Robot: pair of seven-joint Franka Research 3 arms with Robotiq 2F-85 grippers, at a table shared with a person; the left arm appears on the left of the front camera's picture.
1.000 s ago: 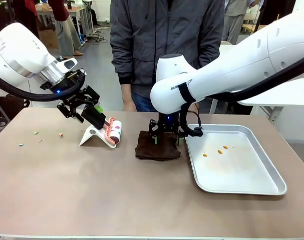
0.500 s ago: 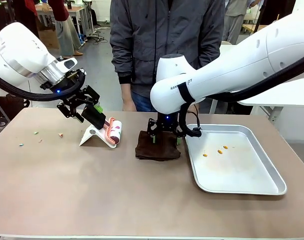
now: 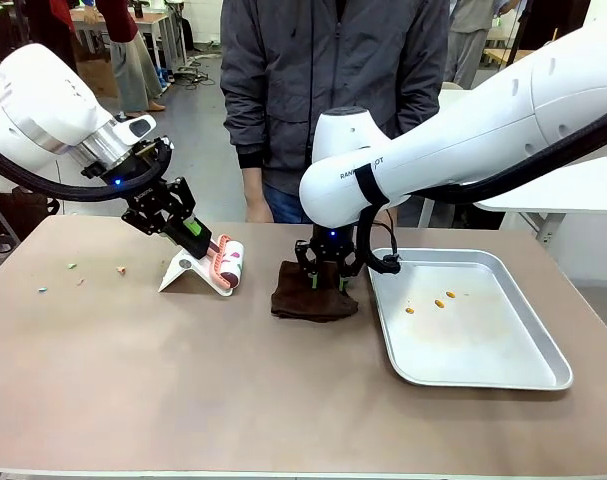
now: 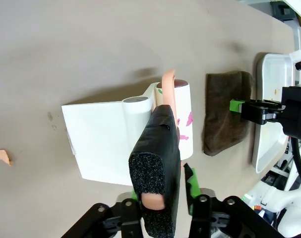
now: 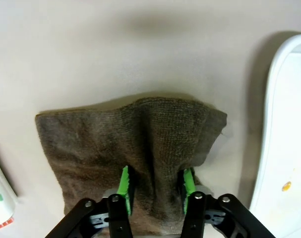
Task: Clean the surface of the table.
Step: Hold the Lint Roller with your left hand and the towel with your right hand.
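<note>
The table spans the full width of the front view, with its near half bare. At lower right sits the tray, holding a few yellow bits; it probably serves as the drop point for collected debris. Left of the tray, at frame centre, lies the cloth. The right gripper points straight down on it with the jaws narrowed and a raised fold of fabric pinched between the green pads, a grip suited to lifting or dragging the cloth as a wiper. Farther left, the left gripper is clamped on the black handle of the roller, which leans on its white stand; the tilted approach matches the handle's slope. Crumbs lie at the left edge, near the roller, and are the likely first target. A person stands at the far side, upper centre. Compared with one second earlier, both pairs of jaws have gone from spread wide to closed. The cloth, then flat, is now bunched and narrower.
</note>
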